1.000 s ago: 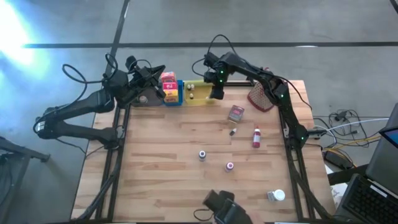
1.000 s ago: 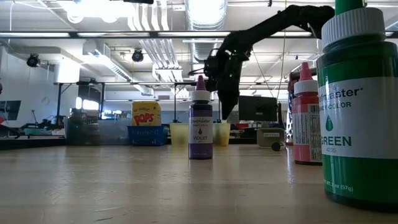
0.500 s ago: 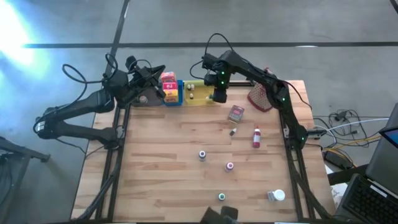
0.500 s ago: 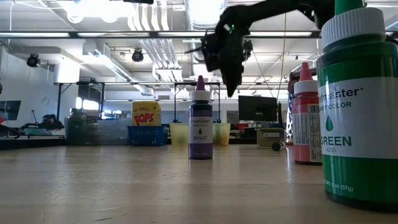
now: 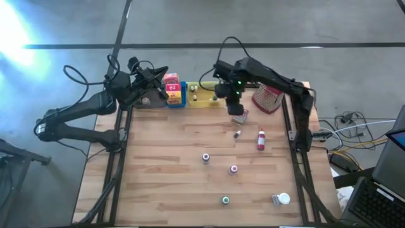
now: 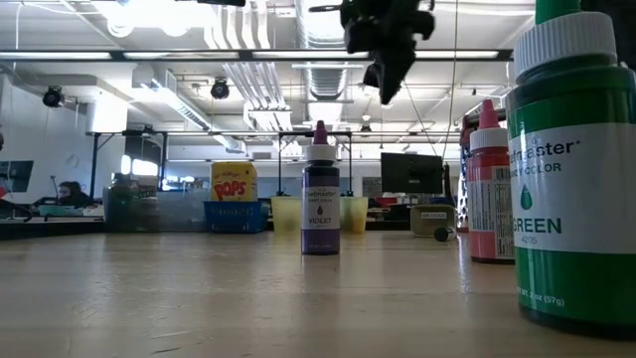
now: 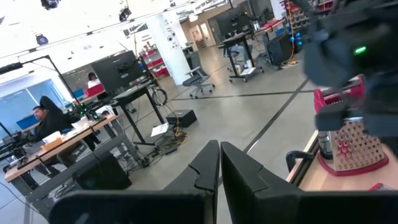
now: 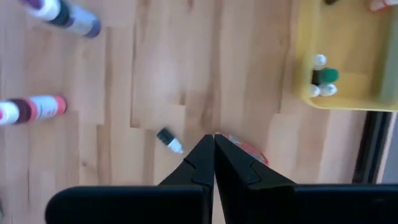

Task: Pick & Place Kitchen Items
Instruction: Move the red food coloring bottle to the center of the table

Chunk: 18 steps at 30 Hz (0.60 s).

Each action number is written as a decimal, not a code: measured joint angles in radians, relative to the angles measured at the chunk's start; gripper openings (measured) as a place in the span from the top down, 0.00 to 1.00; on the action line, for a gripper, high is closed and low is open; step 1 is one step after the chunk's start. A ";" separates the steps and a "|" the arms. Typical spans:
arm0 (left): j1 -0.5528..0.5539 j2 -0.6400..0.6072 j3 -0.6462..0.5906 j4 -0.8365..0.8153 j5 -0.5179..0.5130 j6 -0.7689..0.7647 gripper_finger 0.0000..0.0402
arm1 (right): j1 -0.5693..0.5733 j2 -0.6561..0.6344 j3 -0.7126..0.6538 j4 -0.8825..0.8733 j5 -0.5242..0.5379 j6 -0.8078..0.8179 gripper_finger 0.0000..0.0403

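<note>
Hovering above a small pink box [image 5: 240,115] near the yellow tray [image 5: 204,99] at the tabletop's [image 5: 164,171] far edge, the right gripper [image 5: 235,107] has its jaws pressed together, holding nothing. Small bottles [image 5: 261,140] stand scattered nearer. The left gripper [image 5: 166,95], jaws closed, waits far left.

**An open workshop under strip lights**

The floor [image 5: 190,25] was grey concrete, crossed by a dark line. Long ceiling lights [image 6: 248,55] and bare ducts [image 6: 238,89] ran overhead. Desks with monitors [image 7: 115,68] stood behind, an office chair [image 7: 198,79] nearby, and a white column [image 7: 173,40]. People sat at desks [image 7: 46,118].
</note>
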 joint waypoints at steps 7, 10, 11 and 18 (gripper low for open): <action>0.000 0.000 0.000 0.000 0.000 0.000 0.95 | 0.020 -0.258 -0.393 0.237 -0.008 -0.085 0.98; 0.000 0.000 0.000 0.000 0.000 0.000 0.95 | 0.019 -0.366 -0.558 0.359 -0.008 -0.113 0.98; 0.000 0.000 0.000 0.000 0.000 0.000 0.95 | 0.017 -0.398 -0.608 0.395 -0.008 -0.101 0.98; 0.000 0.000 0.000 0.000 0.000 0.000 0.95 | 0.006 -0.569 -0.857 0.513 0.047 0.231 0.98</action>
